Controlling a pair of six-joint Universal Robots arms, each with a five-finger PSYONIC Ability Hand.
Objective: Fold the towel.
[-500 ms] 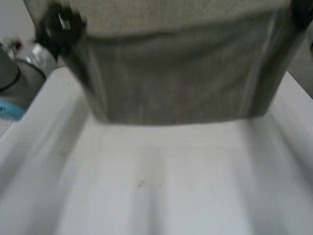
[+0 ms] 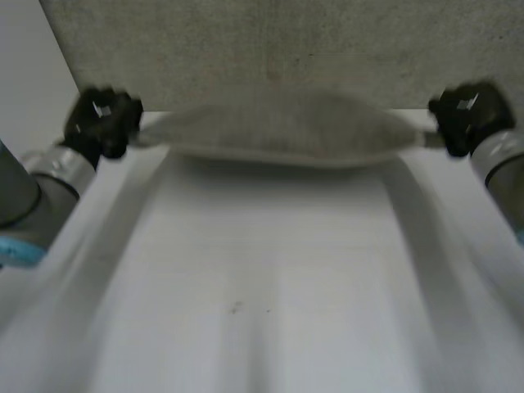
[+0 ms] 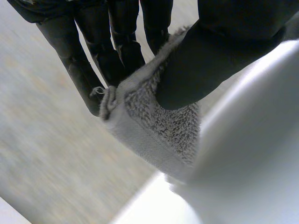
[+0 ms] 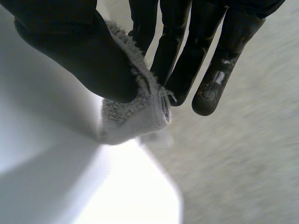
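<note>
A grey-beige towel (image 2: pixel 278 57) is held in the air over the far part of the white table (image 2: pixel 270 286). Its near edge (image 2: pixel 282 131) is lifted and sags between my two hands. My left hand (image 2: pixel 102 121) pinches the towel's near left corner (image 3: pixel 149 126) between thumb and straight fingers (image 3: pixel 81 70). At the other side, my right hand (image 2: pixel 463 115) pinches the near right corner (image 4: pixel 135 119) the same way, thumb against fingers (image 4: pixel 210 70). Both hands hover well above the table at the towel's two near corners.
The grey left arm (image 2: pixel 33 196) with its light-blue cap comes in along the table's left edge. The right arm (image 2: pixel 503 172) comes in along the right edge. Bare white tabletop stretches from the lifted edge toward me.
The towel hung down in a broad sheet between my raised hands half a second ago. Both hands have since come down and away from me, and the towel now billows in the air between them.
</note>
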